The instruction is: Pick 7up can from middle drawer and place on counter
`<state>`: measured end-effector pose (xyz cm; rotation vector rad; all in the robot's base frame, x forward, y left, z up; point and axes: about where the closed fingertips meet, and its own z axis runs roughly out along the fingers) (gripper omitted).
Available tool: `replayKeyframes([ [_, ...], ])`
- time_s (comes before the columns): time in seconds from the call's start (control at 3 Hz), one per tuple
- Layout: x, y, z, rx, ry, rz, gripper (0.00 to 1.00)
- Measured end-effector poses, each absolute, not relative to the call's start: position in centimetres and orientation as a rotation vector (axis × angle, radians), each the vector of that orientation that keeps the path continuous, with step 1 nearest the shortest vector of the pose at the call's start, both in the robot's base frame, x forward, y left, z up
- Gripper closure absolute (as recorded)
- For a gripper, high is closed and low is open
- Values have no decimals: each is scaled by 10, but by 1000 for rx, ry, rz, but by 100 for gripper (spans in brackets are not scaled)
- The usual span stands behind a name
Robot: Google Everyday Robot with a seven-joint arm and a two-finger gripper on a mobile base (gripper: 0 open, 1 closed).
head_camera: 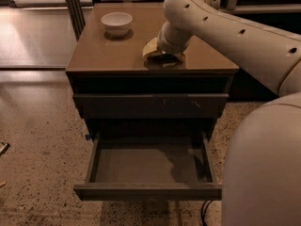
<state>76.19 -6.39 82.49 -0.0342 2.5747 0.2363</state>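
The middle drawer [148, 166] is pulled open below the cabinet front, and its flat grey floor holds nothing that I can see. My gripper [160, 55] is low over the counter [113, 55], right of its middle, with the wrist covering it. The 7up can is not visible; it may be hidden under the gripper. The big white arm [235, 27] reaches in from the right.
A white bowl [116, 22] stands at the counter's back left. A shut drawer front with small pale scratches [150, 105] sits above the open drawer. The speckled floor [37, 140] lies to the left. The robot's white body [263, 168] fills the lower right.
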Motion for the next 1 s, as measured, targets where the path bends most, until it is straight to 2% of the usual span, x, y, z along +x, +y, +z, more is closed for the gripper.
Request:
replayKeyframes([
  [0.33,764,-63,824,-24,2577,224,12],
  [0.67,765,-62,825,-11,2583,163,0],
  [1.0,765,-62,825,-11,2583,163,0],
])
